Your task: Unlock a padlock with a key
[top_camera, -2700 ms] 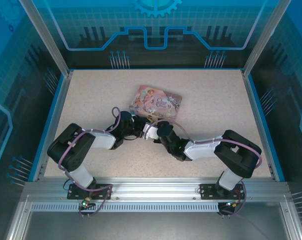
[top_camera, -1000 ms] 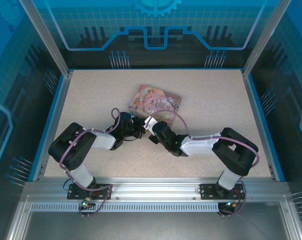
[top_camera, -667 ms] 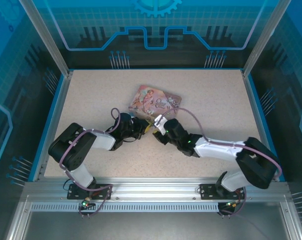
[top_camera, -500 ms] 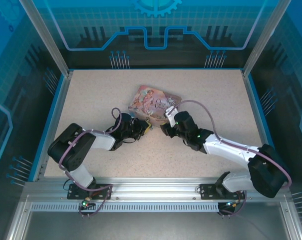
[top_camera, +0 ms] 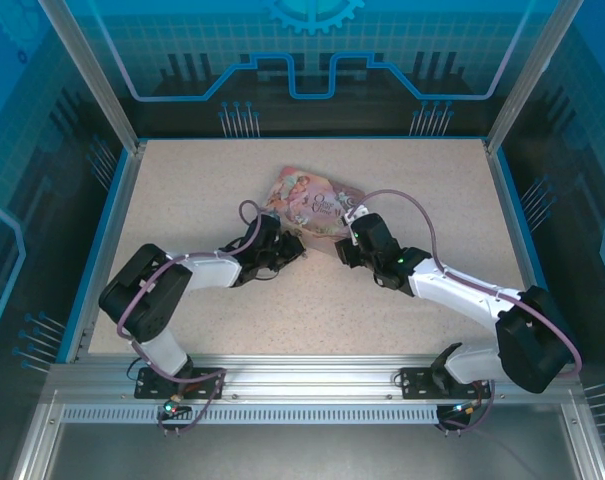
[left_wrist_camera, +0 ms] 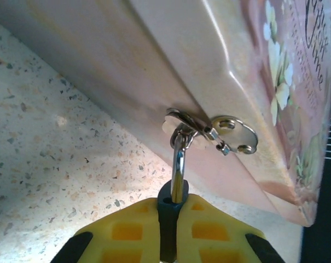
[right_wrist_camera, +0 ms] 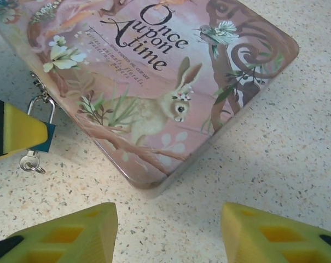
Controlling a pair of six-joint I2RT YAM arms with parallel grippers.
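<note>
Padlock (right_wrist_camera: 46,141), blue-bodied, hangs by its shackle (left_wrist_camera: 178,161) from the hasp (left_wrist_camera: 231,131) on the near side of a pink tin (right_wrist_camera: 170,82). The lid reads "Once Upon a time" in dark lettering; the finer lines beneath are too small to read. The tin lies around the middle of the worktop (right_wrist_camera: 274,159), a little toward the far edge. The key (right_wrist_camera: 31,163) sits just under the padlock, touching it; whether it is seated in the keyhole I cannot tell. The left arm (top_camera: 197,270) reaches low from the near left corner, and the left fingers (left_wrist_camera: 127,230) are clenched on the padlock's body. The right arm (top_camera: 462,290) stretches in from the near right corner. The right fingers (right_wrist_camera: 67,233) are spread apart, grasping nothing, just off the tin's near corner.
</note>
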